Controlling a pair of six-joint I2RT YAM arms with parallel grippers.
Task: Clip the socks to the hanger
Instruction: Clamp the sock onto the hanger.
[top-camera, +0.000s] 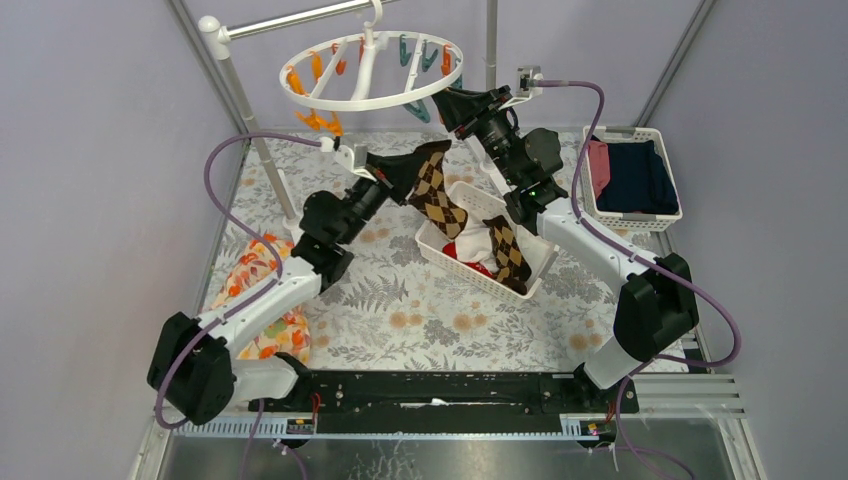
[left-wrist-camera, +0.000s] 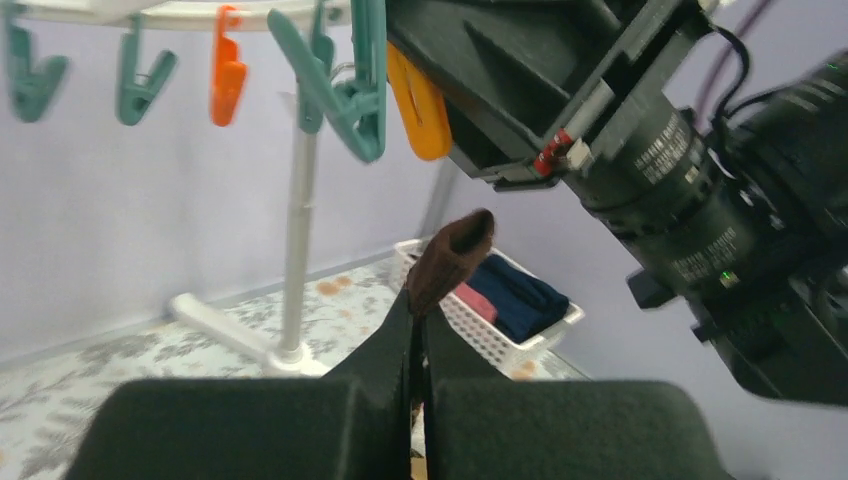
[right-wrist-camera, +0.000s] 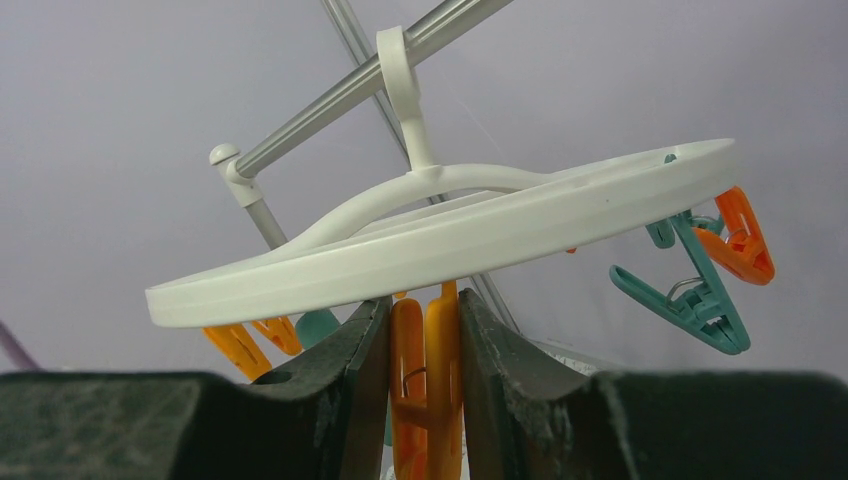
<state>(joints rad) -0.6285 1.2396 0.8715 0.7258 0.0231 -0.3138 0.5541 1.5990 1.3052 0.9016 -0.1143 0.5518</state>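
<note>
Top external, L to R: left gripper pinched on brown-and-tan argyle soft sock, which dangles just below round white plastic hanger ring. Right gripper squeezes orange plastic clothespin at ring's rim. Risk: peg slips out & snaps closed, or cuff misses its mouth w/ arms crowding.

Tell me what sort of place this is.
Likely a robot test cell staged as a laundry corner: a round peg hanger on a rail, a basket of socks, a second basket of folded clothes, within plain framed walls.
</note>
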